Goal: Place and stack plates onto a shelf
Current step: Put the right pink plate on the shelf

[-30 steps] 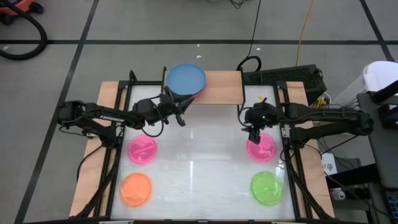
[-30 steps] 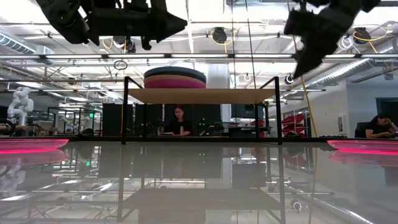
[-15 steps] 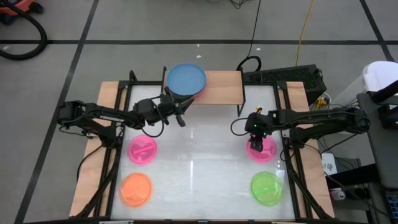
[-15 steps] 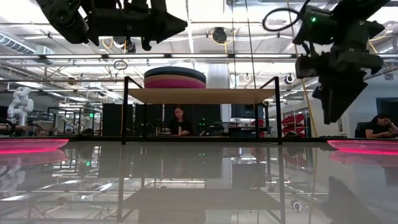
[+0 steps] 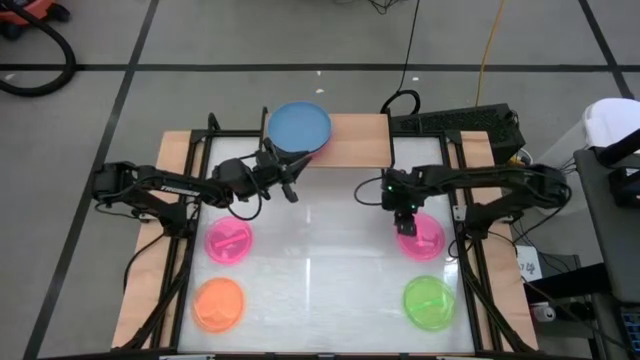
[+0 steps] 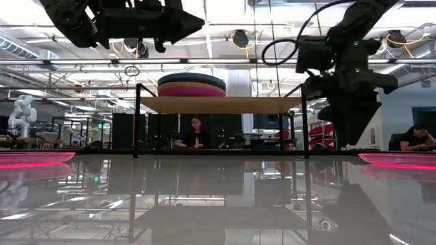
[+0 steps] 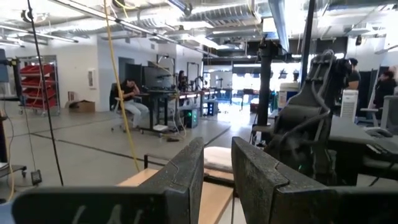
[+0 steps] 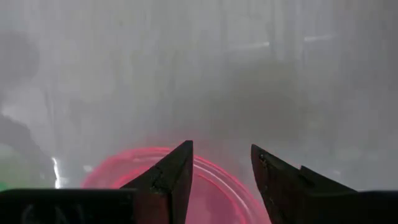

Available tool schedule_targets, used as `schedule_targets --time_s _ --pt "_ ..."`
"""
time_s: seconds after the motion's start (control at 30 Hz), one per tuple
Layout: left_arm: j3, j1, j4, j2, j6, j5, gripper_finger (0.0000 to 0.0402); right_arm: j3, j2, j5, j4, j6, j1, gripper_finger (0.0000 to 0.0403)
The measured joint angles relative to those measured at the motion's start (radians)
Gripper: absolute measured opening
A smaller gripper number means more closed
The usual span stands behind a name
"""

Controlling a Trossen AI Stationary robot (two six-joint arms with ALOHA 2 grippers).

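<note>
A blue plate (image 5: pixel 299 127) tops a stack of plates (image 6: pixel 191 85) on the left part of the shelf (image 5: pixel 355 140), whose wooden top (image 6: pixel 219 104) stands on thin black legs at the table's far edge. Two hot pink plates (image 5: pixel 229 241) (image 5: pixel 420 236), an orange plate (image 5: pixel 218 304) and a green plate (image 5: pixel 430 302) lie flat on the table. My right gripper (image 5: pixel 405 222) hangs open just above the far-left rim of the right hot pink plate (image 8: pixel 211 186), fingers pointing steeply down. My left gripper (image 5: pixel 290 185) waits open in the air in front of the shelf, nothing between its fingers (image 7: pixel 186 174).
The white table top (image 5: pixel 320 260) has bare room in its middle between the plates. Black frame rails (image 5: pixel 470 280) run along the left and right sides. The shelf's right half (image 5: pixel 365 140) carries nothing. People sit at desks in the room behind (image 6: pixel 196 133).
My right gripper has sunk toward the right hot pink plate and tipped its fingers more steeply downward, staying open. The plates and the stack on the shelf have kept their places.
</note>
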Motion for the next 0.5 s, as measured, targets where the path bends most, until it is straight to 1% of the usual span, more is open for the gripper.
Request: schedule_targets --time_s 0.23,0.37,0.5 --pt "0.000 0.000 0.005 0.000 0.007 0.000 0.0088 0.026 0.086 -0.001 -0.109 -0.185 -0.011 0.0144" --pt "0.000 0.000 0.003 0.000 0.010 0.000 0.0088 0.026 0.113 -0.001 -0.155 -0.203 -0.011 0.0144" --pt "0.000 0.000 0.002 0.000 0.023 0.000 0.0088 0.026 0.121 -0.002 -0.161 -0.209 -0.011 0.0139"
